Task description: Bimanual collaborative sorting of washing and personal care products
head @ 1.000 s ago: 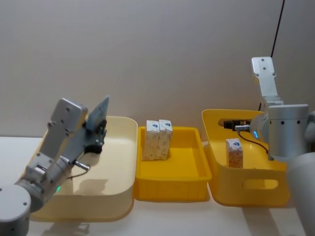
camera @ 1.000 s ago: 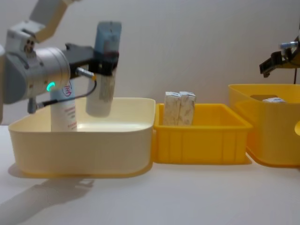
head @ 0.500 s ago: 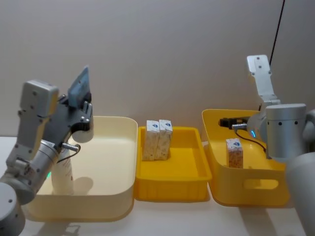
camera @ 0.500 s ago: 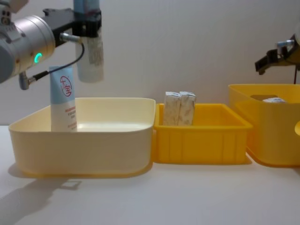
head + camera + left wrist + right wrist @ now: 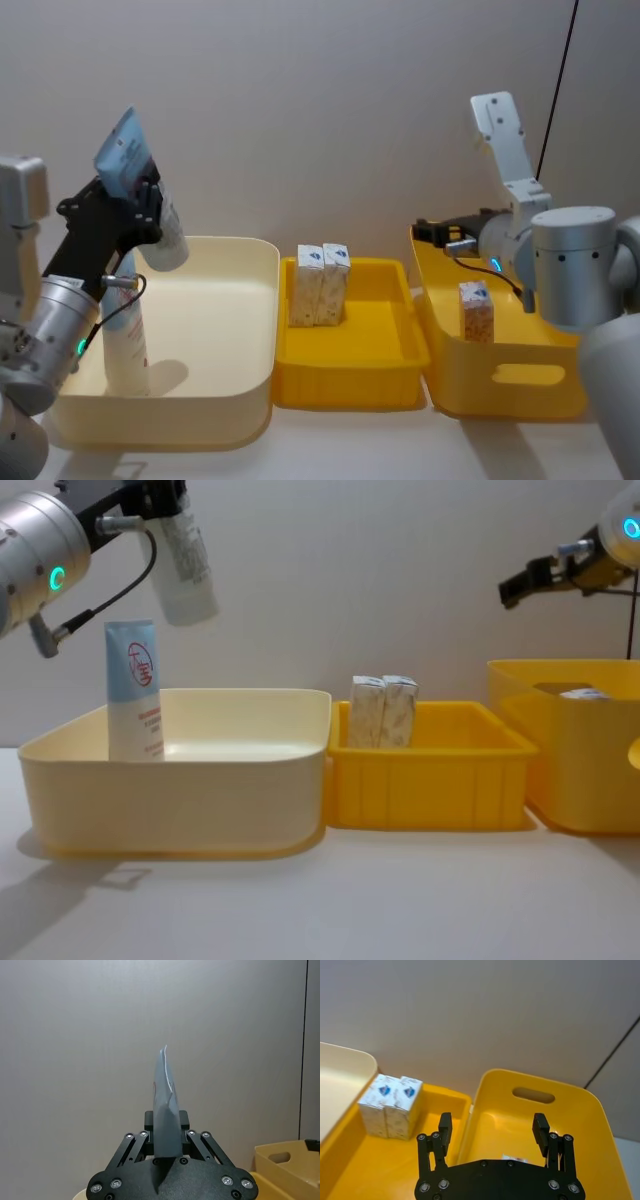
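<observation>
Left gripper (image 5: pixel 133 208) clamped on a flat-crimped, apparently plastic light-blue tube (image 5: pixel 127 155) above the cream bin (image 5: pixel 264 300); right gripper (image 5: pixel 491 1129) spread, empty

cream bin (image 5: pixel 180 800) roomy, standing tube (image 5: pixel 134 690) at left

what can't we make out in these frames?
Held tube: chest view's top edge cuts its upper end; left wrist view sees it edge-on, print unreadable.
Standing tube: base behind the wall of the cream bin in chest view; top behind the left hand in head view.
Carton in the right bin: just its top clears the wall in chest view; the right hand covers most of it in right wrist view.
</observation>
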